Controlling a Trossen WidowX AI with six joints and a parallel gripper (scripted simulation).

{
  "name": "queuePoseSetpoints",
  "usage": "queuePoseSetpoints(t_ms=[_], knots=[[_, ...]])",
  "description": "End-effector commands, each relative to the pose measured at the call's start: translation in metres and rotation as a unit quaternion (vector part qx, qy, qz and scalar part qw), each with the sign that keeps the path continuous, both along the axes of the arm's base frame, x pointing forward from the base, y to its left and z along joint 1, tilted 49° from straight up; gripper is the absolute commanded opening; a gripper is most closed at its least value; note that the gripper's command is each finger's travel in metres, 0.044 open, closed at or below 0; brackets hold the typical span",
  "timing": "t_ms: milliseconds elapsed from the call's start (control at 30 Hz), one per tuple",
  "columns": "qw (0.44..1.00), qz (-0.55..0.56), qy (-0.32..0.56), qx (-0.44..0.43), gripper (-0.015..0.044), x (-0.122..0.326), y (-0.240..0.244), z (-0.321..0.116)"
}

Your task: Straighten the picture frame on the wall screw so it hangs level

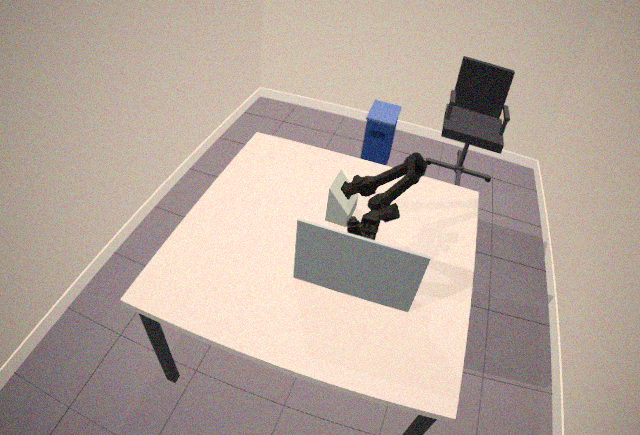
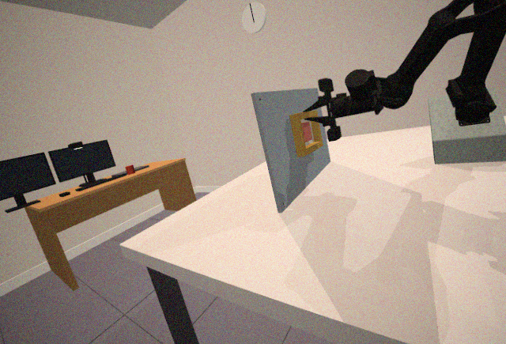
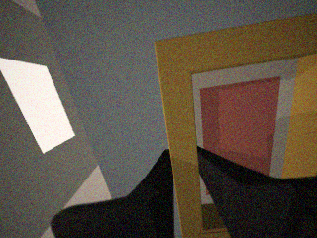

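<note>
Grey panel (image 1: 360, 266) (image 2: 271, 140) (image 3: 114, 74), frame (image 2: 299, 137) (image 3: 179, 106) between hand's (image 2: 305, 115) (image 3: 183, 149) fingers

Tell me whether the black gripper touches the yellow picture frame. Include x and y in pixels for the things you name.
Touching: the wrist view shows the black gripper (image 2: 305, 115) (image 3: 180, 152) closed around one side bar of the yellow picture frame (image 2: 299, 136) (image 3: 178, 99).

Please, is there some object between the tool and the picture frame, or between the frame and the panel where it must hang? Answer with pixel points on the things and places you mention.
Nothing visible. The tool (image 2: 304, 115) (image 3: 180, 152) is closed on one side of the yellow picture frame (image 2: 299, 137) (image 3: 180, 106), and no object shows between the frame and the grey panel (image 2: 271, 140) (image 3: 119, 74).
</note>
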State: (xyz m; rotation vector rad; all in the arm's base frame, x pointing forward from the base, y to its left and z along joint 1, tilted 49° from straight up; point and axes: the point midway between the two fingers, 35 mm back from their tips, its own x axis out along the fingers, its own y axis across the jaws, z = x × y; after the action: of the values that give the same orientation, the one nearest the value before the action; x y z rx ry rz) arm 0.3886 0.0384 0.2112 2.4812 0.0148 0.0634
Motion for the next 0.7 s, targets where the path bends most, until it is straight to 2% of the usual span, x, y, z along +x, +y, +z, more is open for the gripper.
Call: queuePoseSetpoints(t_ms=[0, 300, 633, 667], knots=[[1.000, 0.000, 0.000, -0.017, 0.0000, 0.0000, 0.0004, 0.0003], [0.999, -0.001, -0.001, -0.040, 0.0000, 0.0000, 0.0007, 0.0003], [1.000, -0.001, 0.000, -0.027, 0.0260, 0.0000, 0.0003, 0.0000], [1.000, -0.001, 0.000, -0.027, 0.0260, 0.0000, 0.0003, 0.0000]])
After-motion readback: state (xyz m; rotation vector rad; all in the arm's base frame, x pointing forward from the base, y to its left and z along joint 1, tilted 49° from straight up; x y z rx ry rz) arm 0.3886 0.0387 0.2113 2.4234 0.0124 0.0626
